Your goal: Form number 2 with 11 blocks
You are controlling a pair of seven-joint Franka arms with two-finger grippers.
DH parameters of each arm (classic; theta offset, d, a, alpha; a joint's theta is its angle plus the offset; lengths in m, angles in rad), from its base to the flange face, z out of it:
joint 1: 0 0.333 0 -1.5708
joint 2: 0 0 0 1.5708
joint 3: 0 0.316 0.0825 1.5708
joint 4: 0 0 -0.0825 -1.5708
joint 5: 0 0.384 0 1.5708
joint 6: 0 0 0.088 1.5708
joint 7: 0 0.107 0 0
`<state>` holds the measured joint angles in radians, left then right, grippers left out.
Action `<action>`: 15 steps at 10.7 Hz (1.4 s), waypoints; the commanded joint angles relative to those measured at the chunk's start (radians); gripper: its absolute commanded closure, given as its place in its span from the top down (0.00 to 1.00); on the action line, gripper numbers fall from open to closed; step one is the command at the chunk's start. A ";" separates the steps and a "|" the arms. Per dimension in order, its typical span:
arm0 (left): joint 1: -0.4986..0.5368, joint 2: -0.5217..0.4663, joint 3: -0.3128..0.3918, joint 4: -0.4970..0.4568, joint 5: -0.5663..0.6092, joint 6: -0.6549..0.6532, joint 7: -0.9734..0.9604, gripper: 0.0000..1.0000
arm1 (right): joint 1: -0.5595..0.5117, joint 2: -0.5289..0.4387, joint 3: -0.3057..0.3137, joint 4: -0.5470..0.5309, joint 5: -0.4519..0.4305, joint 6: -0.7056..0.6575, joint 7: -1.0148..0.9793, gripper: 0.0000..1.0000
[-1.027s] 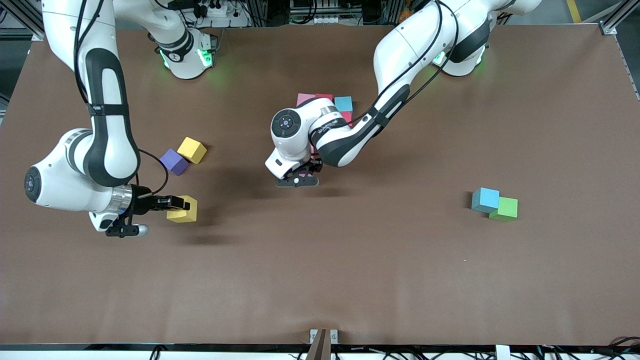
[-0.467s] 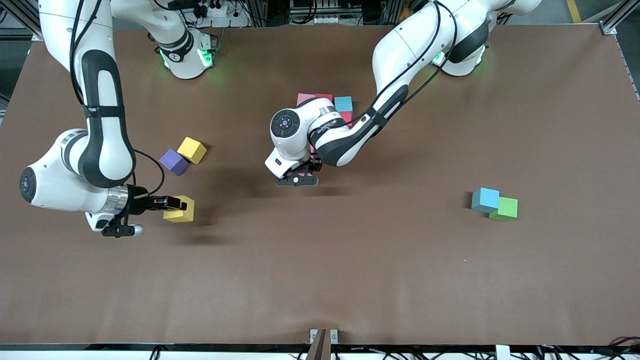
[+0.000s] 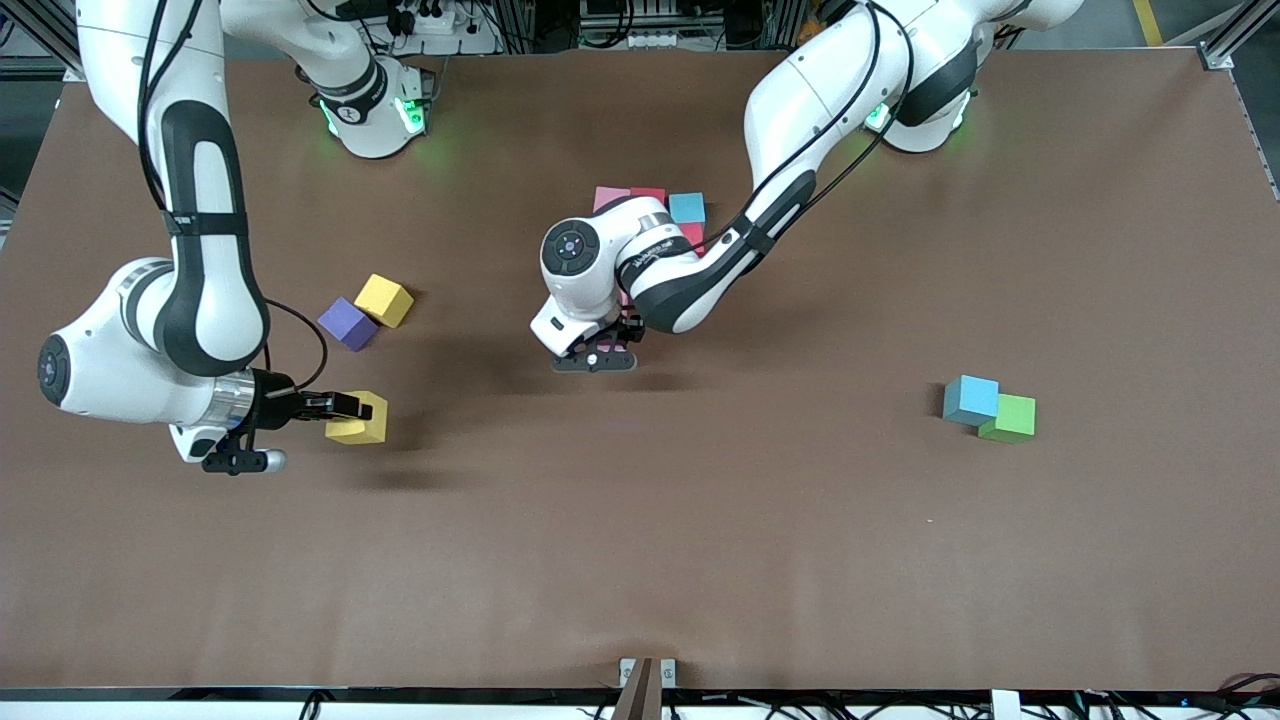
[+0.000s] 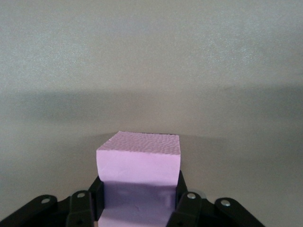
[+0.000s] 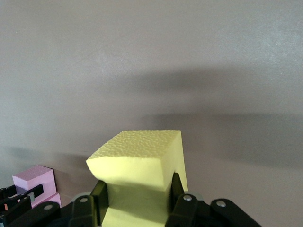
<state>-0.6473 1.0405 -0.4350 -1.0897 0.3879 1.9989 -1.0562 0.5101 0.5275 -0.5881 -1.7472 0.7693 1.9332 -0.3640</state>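
Observation:
The started number 2 (image 3: 650, 205) shows a pink, a red (image 3: 648, 193) and a light blue block (image 3: 687, 207); the left arm hides the other blocks. My left gripper (image 3: 600, 352) is low at the figure's end nearer the camera, shut on a pink block (image 4: 139, 158). My right gripper (image 3: 345, 407) hangs above the table toward the right arm's end, shut on a yellow block (image 3: 360, 422) (image 5: 137, 163). A purple block (image 3: 347, 323) and another yellow block (image 3: 384, 299) lie loose beside it. A light blue block (image 3: 970, 398) lies toward the left arm's end.
A green cube (image 3: 1011, 417) touches the loose light blue block. In the right wrist view, pink blocks (image 5: 34, 180) of the figure show far off. The brown table (image 3: 700, 550) is bare nearer the camera.
The right gripper with its yellow block has drifted slightly toward the right arm's end of the table. The left gripper has stayed almost still on the pink block.

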 commanded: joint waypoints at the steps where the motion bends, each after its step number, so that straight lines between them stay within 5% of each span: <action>1: -0.018 -0.005 0.016 -0.006 -0.017 -0.012 0.015 1.00 | -0.012 0.005 0.002 0.008 0.024 -0.014 -0.004 0.23; 15: -0.017 -0.049 0.025 -0.024 -0.026 -0.014 0.013 1.00 | -0.010 0.005 0.002 0.012 0.019 -0.014 -0.007 0.23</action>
<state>-0.6559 1.0329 -0.4181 -1.1070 0.3879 1.9988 -1.0561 0.5102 0.5278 -0.5878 -1.7472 0.7693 1.9322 -0.3644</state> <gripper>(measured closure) 0.000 0.454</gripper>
